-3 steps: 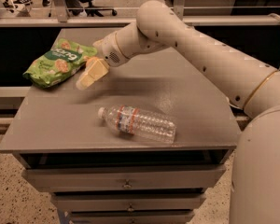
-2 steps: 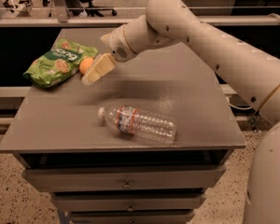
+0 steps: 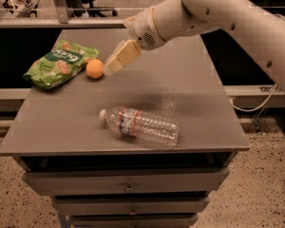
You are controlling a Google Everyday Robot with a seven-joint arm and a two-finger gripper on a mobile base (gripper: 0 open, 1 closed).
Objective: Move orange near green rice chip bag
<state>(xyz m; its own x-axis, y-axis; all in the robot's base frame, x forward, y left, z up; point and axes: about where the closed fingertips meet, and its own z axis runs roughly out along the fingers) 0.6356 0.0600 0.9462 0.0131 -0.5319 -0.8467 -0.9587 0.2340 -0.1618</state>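
The orange (image 3: 95, 69) rests on the grey table (image 3: 194, 94) at the back left, touching or nearly touching the right end of the green rice chip bag (image 3: 57, 63), which lies flat. My gripper (image 3: 110, 68) hangs just right of the orange and slightly above it, with its cream fingers (image 3: 123, 55) pointing down-left. It is open and holds nothing. The arm reaches in from the upper right.
A clear plastic water bottle (image 3: 140, 125) lies on its side near the table's front middle. The table has drawers (image 3: 128, 186) below its front edge. A dark gap and a rail run behind the table.
The orange was inside the gripper, then showed at the fingertips. Now it sits on the table beside the bag, and the gripper has drawn back to the right and up.
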